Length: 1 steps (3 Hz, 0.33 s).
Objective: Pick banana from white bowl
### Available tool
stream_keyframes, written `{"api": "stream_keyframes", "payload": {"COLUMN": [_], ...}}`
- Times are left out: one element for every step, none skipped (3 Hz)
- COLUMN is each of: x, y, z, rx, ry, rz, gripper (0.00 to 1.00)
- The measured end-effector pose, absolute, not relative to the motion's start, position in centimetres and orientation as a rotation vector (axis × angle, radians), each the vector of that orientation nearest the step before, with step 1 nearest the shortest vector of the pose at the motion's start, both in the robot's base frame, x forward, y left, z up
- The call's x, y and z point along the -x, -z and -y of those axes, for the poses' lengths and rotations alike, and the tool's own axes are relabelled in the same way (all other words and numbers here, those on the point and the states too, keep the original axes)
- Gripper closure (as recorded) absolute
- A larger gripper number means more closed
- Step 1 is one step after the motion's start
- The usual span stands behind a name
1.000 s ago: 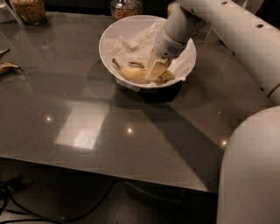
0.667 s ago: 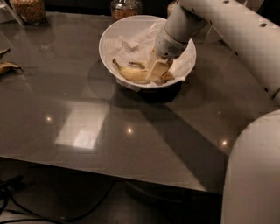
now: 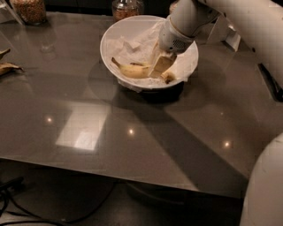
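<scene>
1. The banana [image 3: 132, 70] is inside the white bowl [image 3: 110, 39], which is lined with crumpled white paper [image 3: 132, 46], in the half of the bowl nearer the camera.
2. Its long axis runs roughly left to right across the bowl. The thin dark stem tip points up and left toward the bowl's left rim, and the body curves away to the right, passing into the gripper.
3. The gripper [image 3: 160, 66] reaches down into the bowl from the upper right on the white arm [image 3: 194, 13]. It sits right on the banana's right half; whether it has closed on the fruit cannot be told.
4. The bowl stands on a grey glossy table [image 3: 132, 145], toward its far edge.
5. Two glass jars of grain [image 3: 30, 9] [image 3: 127, 8] stand behind the bowl.
6. Dark peel scraps [image 3: 6, 66] lie at the table's left edge, well apart from the bowl.
</scene>
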State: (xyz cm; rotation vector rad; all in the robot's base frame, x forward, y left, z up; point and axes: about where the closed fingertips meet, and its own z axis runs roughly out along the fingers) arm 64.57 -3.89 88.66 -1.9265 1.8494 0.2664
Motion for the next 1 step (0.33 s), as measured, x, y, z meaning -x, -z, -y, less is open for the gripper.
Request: {"api": "stream_keyframes", "payload": {"x": [-63.51], "y": [-90.72], "z": [4.69], "rx": [1.855], "ry": [-0.293], "rz": [-1.859], "gripper": [1.0]}}
